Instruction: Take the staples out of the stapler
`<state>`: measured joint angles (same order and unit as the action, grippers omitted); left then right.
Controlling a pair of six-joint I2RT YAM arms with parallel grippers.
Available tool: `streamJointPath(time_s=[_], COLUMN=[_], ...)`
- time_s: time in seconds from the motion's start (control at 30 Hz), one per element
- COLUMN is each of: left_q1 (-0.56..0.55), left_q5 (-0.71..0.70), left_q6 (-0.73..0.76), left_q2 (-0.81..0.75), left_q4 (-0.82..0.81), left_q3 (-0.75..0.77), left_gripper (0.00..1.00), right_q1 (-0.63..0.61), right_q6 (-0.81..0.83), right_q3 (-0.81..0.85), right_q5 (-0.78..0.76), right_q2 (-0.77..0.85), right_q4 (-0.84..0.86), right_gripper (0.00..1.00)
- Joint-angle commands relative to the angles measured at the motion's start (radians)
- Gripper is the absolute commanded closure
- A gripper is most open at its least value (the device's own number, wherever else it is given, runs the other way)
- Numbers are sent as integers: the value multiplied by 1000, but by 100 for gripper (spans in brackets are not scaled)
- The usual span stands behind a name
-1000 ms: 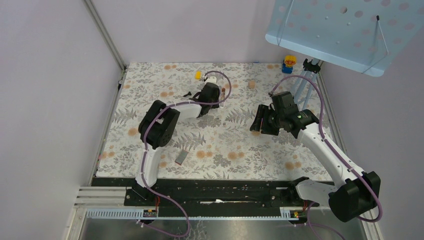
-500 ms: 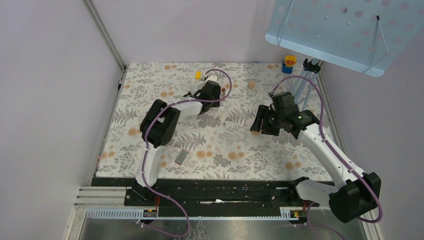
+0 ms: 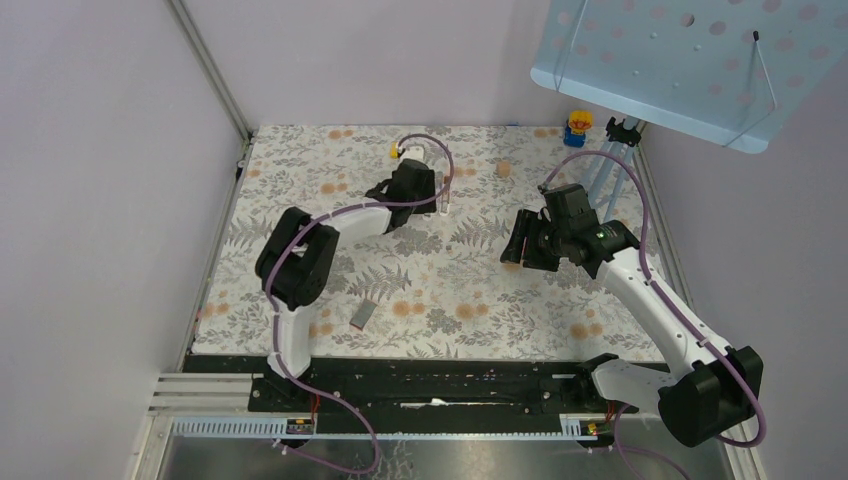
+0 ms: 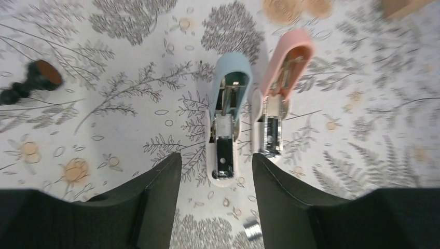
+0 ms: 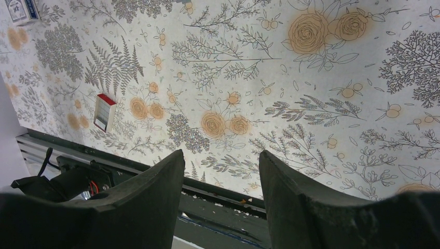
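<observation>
View from above: we see the left gripper [image 3: 428, 190] extended to the far middle of the floral-printed cloth [image 3: 300, 170] on the table. It sits just beside the two small plastic staplers, one pale blue and one pink. The right gripper [image 3: 517, 243] hangs over the cloth, well apart to the right.

Left wrist view: two staplers lie on the cloth, a pale blue one and a pink one side by side, metal channels facing up. The staplers are not joined. The left gripper is released; its black fingers [image 4: 155, 202] flank the near end of the blue stapler, with cloth showing in both gaps. A short silvery metal strip [image 4: 251, 229] lies beside the right finger.

Right wrist view: the right gripper is released, its jaws parted over bare cloth. A small white box with a red end [image 5: 105, 111] lies near the table's near edge.
</observation>
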<state>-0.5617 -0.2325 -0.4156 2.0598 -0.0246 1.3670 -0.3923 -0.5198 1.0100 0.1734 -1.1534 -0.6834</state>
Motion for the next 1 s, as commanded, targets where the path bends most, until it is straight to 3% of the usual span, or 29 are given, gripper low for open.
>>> streamJointPath(time_s=[0.0,0.4,0.67,0.8,0.97], left_q1=[-3,11,20,23,28], left_q5=[9,3,58,57,72], left_q6=[-34,-212,-271,-237,-216], left_q2=[-195,-640,-891,-936,-922], left_q4=[-32,118,234,266,296], left_q3=[-39,-323,-534,-556,-543], left_gripper=[43,36,34,32,29], right_q1=[4,4,4,5,4], right_q6=[-2,-77,-22,-50,-44], right_q3=[34,24,100,83,43], right_q5=[-26,-146,-305,-381,-320], right_q2=[18,10,-138,-164,-175], right_q4=[13,286,249,233,253], right_gripper=[38,34,33,32,32])
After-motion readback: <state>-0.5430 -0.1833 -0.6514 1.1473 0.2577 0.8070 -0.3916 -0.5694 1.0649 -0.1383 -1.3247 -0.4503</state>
